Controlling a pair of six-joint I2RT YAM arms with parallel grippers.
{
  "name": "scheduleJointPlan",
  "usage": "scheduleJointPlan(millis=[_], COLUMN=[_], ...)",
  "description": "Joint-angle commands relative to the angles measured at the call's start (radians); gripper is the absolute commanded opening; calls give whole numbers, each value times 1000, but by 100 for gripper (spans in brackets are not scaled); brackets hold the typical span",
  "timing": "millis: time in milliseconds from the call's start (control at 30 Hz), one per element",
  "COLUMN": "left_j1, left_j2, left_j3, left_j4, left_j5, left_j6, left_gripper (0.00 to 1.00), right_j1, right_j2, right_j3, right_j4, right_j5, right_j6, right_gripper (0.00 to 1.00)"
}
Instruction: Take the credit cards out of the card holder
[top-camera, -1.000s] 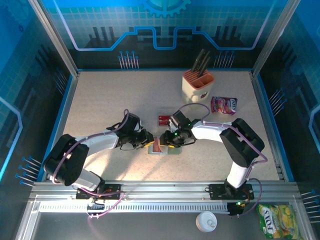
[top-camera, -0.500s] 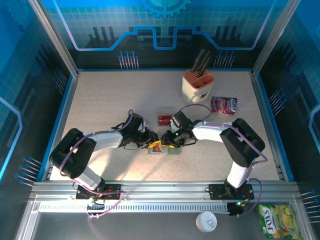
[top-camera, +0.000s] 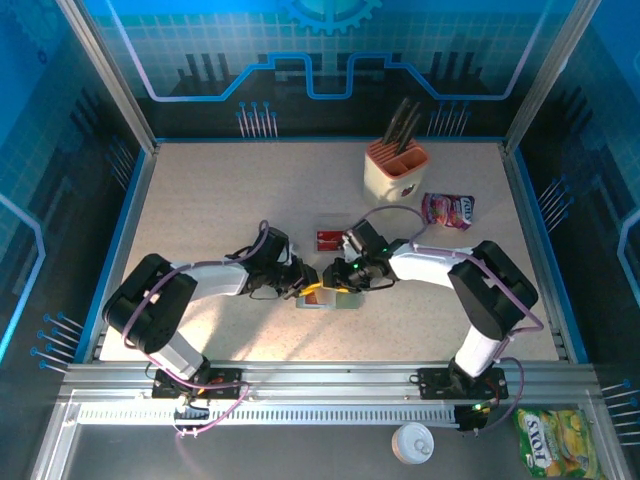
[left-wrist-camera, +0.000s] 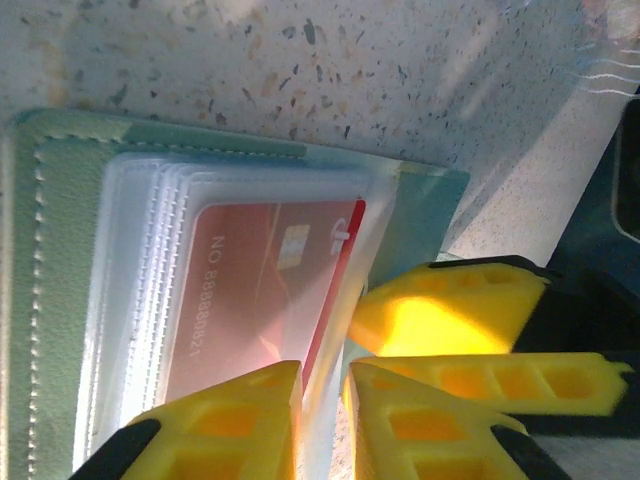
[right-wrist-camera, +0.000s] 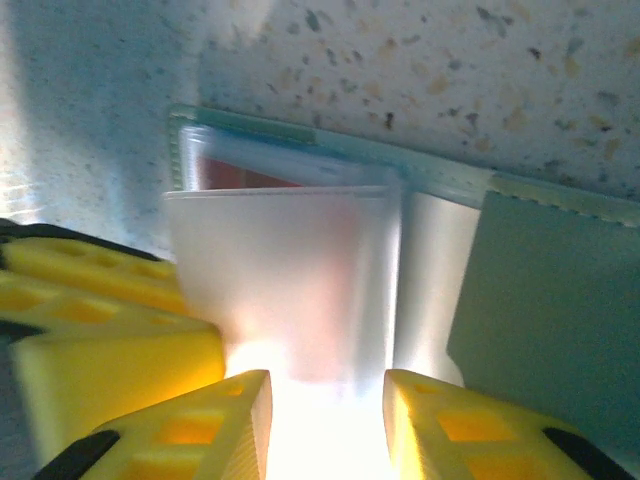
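left gripper has its jaws drawn almost together at the bright red edge of a red credit card, where that edge stands a little out of its clear sleeve; they have not closed on the card yet, and some plastic may be caught in with it. right gripper comes in from the other side, one yellow finger just beside the left one. its jaws stand apart with a lifted sleeve page between them, and glare hides whether they press on it, so i cannot tell if it grips. under both lies the card holder, open flat on the table, on the near side of the knife block and well apart from it. a loose red card lies on the block's side of the holder, near it. a pink snack packet sits just right of the block.

what could go wrong, as i judge it: if the pinch takes sleeve as well as card, a pull would drag the whole stack of pages, and the light holder would slide or lift instead of giving up the card. if the right gripper has no real hold, nothing pins the holder down. if the bite is shallow, on the edge alone, the card could slip free halfway out. the two sets of fingers sit very close, and a small sideways move could knock them together.
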Motion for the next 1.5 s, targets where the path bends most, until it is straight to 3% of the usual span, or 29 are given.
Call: scheduleJointPlan(millis=[0, 567, 1267, 1467], left_j1=[-10, -76, -138, -138], left_j2=[-3, 71, 244, 259], left_j3=[36, 156, 299, 316], left_j4=[-6, -68, -71, -59], left_j5=[19, 15, 40, 49], left_j6=[-9, 5, -2, -6], left_gripper=[22, 20, 19, 23], right_j1=[-26, -146, -224, -227], right_j2=[-51, -185, -268, -269], right_j3=[-11, -102, -171, -166], right_j4=[-28, -49, -55, -64], right_j5=[10, -13, -37, -44], right_j6=[-2, -53, -71, -76], right_gripper=[36, 36, 36, 37])
